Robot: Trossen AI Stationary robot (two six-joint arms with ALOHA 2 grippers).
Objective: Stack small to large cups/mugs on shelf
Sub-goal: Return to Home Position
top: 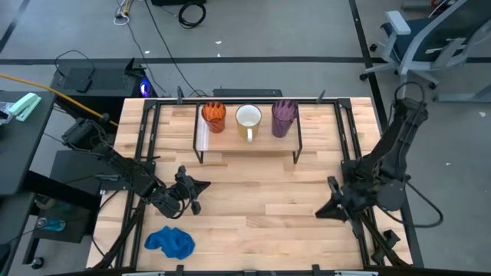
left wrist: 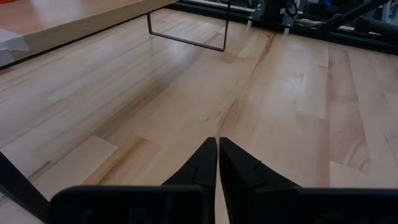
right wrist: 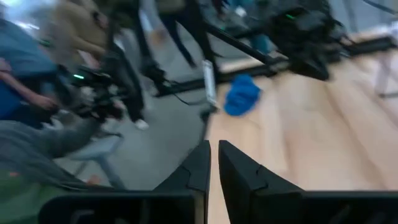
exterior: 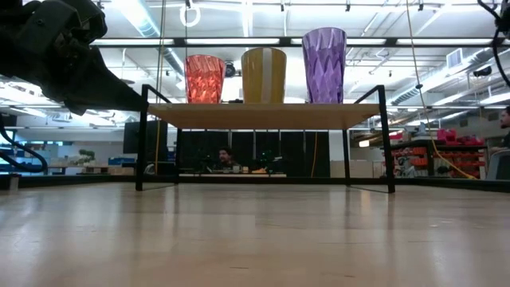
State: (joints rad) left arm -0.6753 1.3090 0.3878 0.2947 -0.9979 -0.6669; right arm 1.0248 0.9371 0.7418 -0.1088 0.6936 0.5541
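Observation:
The orange swirl cup [top: 214, 117], the yellow mug [top: 248, 120] with a white handle and the purple tumbler [top: 284, 118] stand upright in a row on the shelf [top: 247, 140] at the table's far side. In the low view they show as the orange cup [exterior: 204, 78], the mug [exterior: 264, 75] and the tumbler [exterior: 324, 64] on the shelf board [exterior: 263, 115]. My left gripper [top: 204, 184] is shut and empty over the table's near left [left wrist: 217, 144]. My right gripper [top: 324, 208] is shut and empty at the near right [right wrist: 213, 148].
A crumpled blue cloth [top: 170, 241] lies at the table's near left corner and shows in the right wrist view [right wrist: 241, 94]. Black frame rails [top: 150, 123] run along the table's sides. People show in the room beyond [right wrist: 25, 68].

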